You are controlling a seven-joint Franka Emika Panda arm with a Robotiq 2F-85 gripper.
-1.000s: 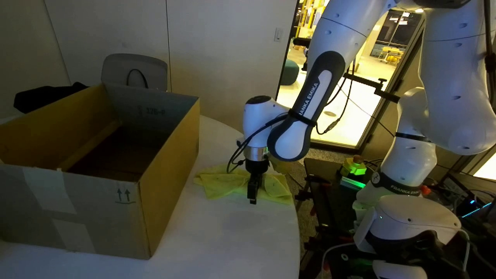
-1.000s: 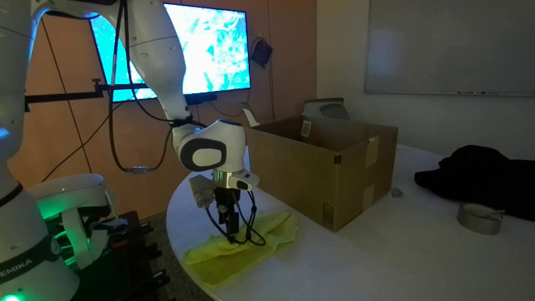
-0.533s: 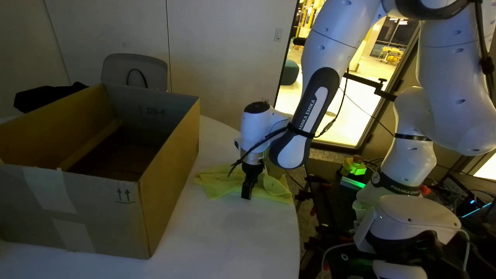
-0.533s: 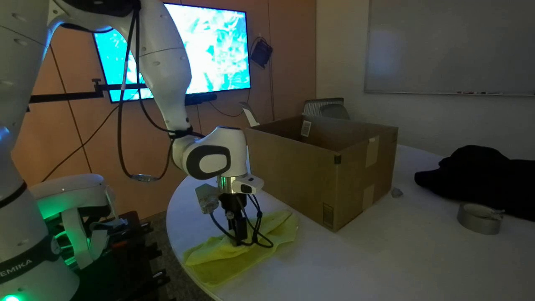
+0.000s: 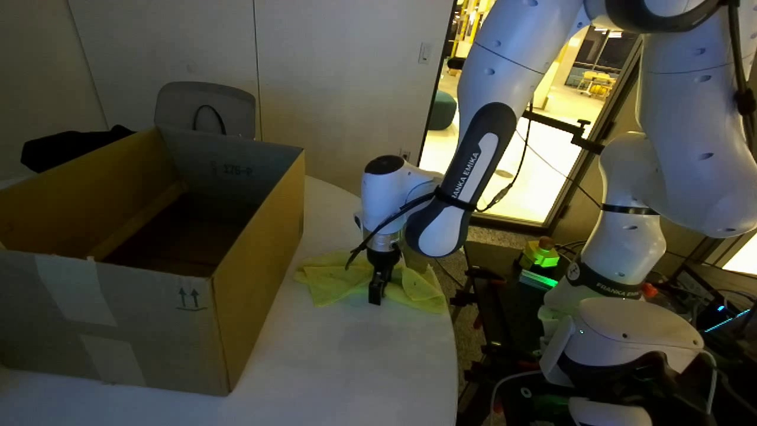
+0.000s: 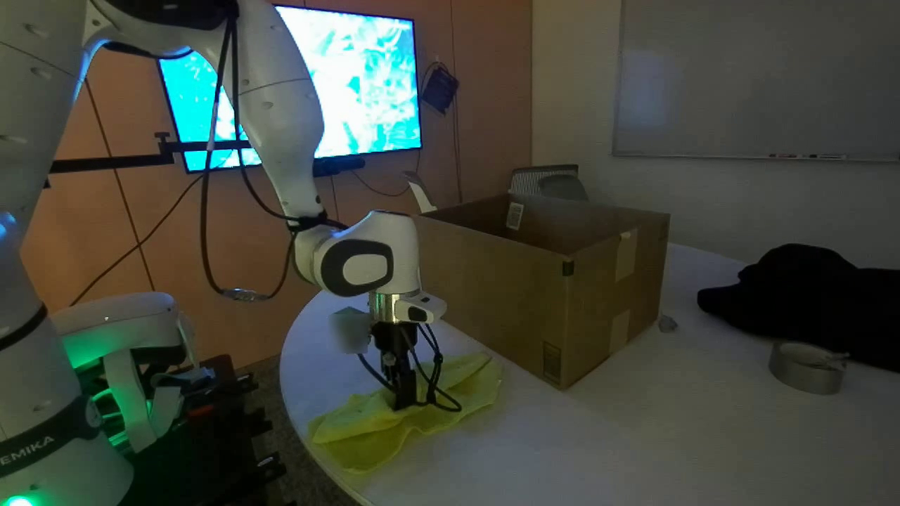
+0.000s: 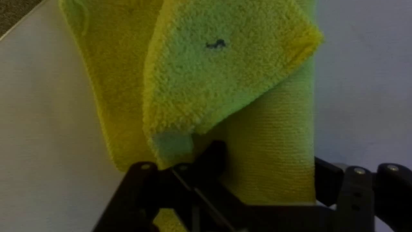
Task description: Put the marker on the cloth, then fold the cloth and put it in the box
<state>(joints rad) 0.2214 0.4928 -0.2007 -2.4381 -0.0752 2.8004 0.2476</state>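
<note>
Jaws apart, the end effector (image 7: 271, 169) straddles part of the cloth (image 7: 209, 87) near the edge of the surface (image 5: 355, 367)! Looks light and limp, best pinched through its folded layers.

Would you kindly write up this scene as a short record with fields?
Box: brown cardboard, open-topped, standing on the table
Cloth: yellow-green, partly folded over itself, on the table beside the box
Gripper: open, straddling part of the cloth
Marker: not visible in any view; possibly hidden by the cloth
Also on the table: grey roll, black fabric
</note>
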